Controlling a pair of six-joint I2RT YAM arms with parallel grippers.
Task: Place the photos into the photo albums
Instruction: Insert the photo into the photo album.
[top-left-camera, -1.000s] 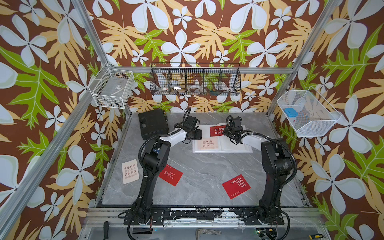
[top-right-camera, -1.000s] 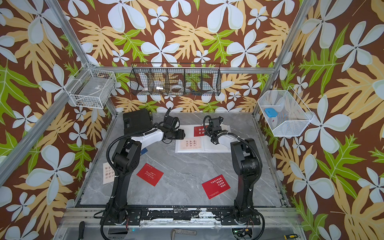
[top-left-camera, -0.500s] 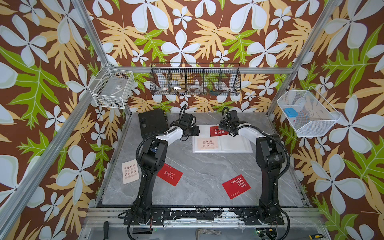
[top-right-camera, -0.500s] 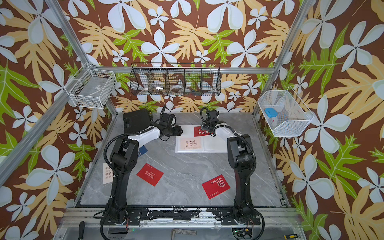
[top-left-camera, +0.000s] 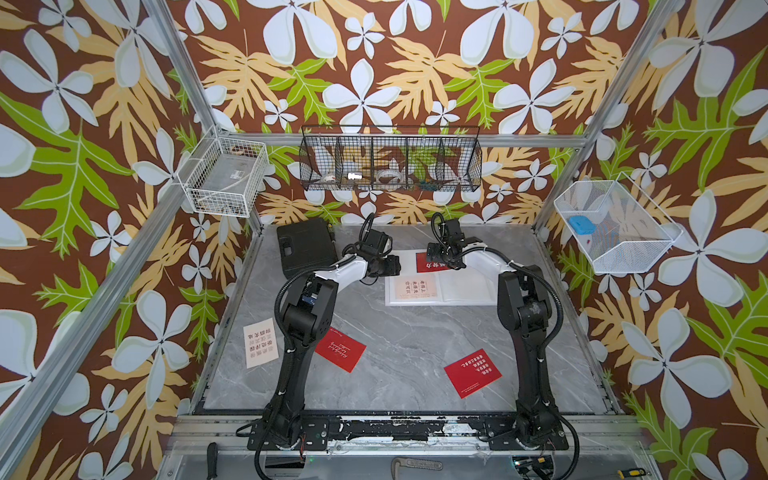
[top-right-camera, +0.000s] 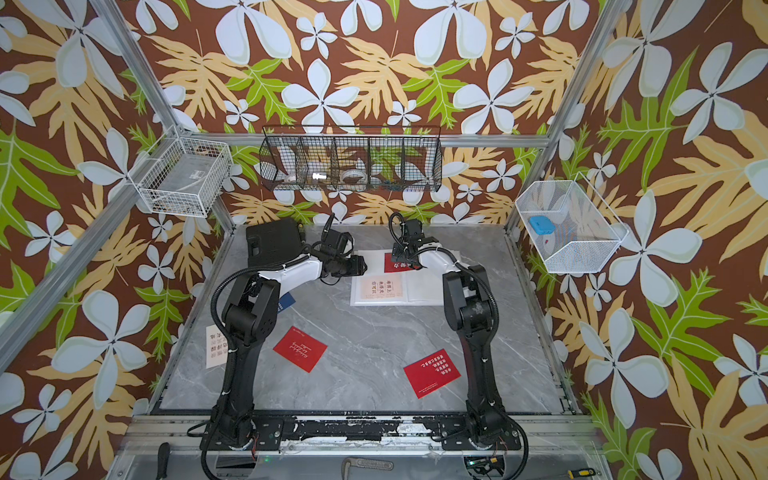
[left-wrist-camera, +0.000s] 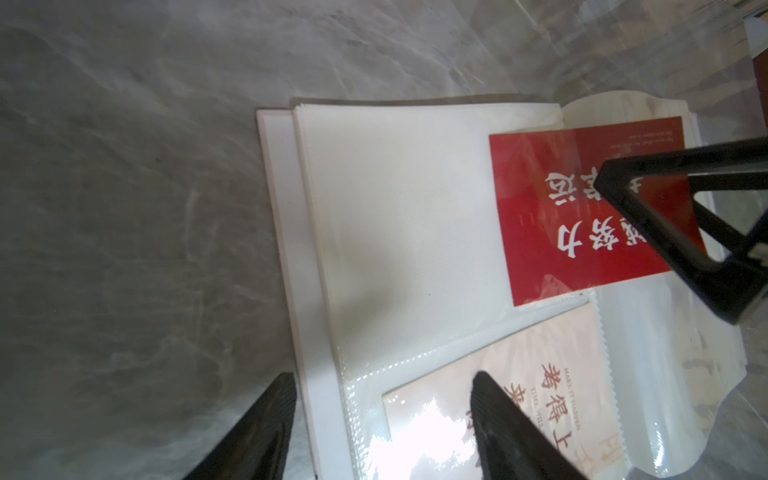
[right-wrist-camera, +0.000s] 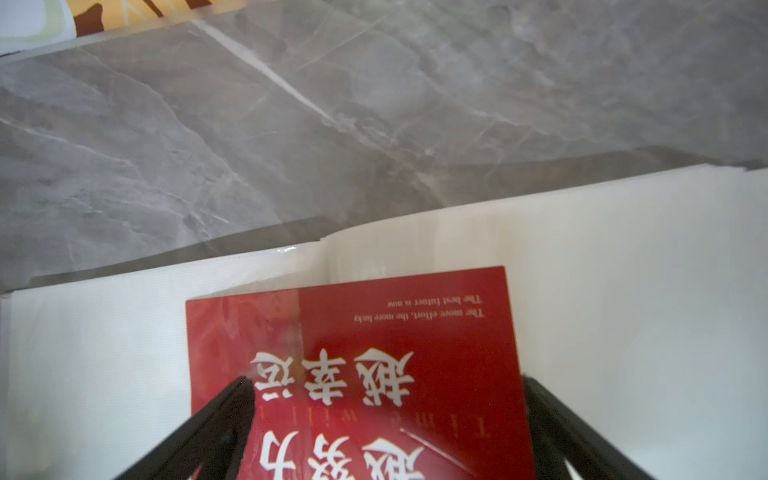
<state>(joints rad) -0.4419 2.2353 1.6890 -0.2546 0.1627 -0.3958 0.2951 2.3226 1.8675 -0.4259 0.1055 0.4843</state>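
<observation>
The photo album (top-left-camera: 465, 291) (top-right-camera: 424, 291) lies open at the back middle of the table. A cream photo (top-left-camera: 417, 286) (left-wrist-camera: 561, 395) sits in a clear sleeve of its left page. A red photo (top-left-camera: 432, 262) (right-wrist-camera: 395, 332) lies flat across the album's far part, one end under clear film. My right gripper (top-left-camera: 444, 257) (right-wrist-camera: 386, 380) is open, its fingers wide apart either side of that red photo. My left gripper (top-left-camera: 395, 266) (left-wrist-camera: 382, 376) hovers open over the album's left edge, holding nothing. On the table lie two red photos (top-left-camera: 340, 349) (top-left-camera: 473, 372), a cream photo (top-left-camera: 259, 343) and a navy photo (top-right-camera: 286, 301).
A black case (top-left-camera: 305, 247) stands at the back left, close behind the left arm. Wire baskets (top-left-camera: 390, 160) hang on the back wall and side walls above the table. Both arm bases stand at the front edge.
My right gripper's jaws have spread wider around the red photo, and the right arm has shifted a little. The left gripper moved slightly by the album's left edge. The photos on the table lie as before.
</observation>
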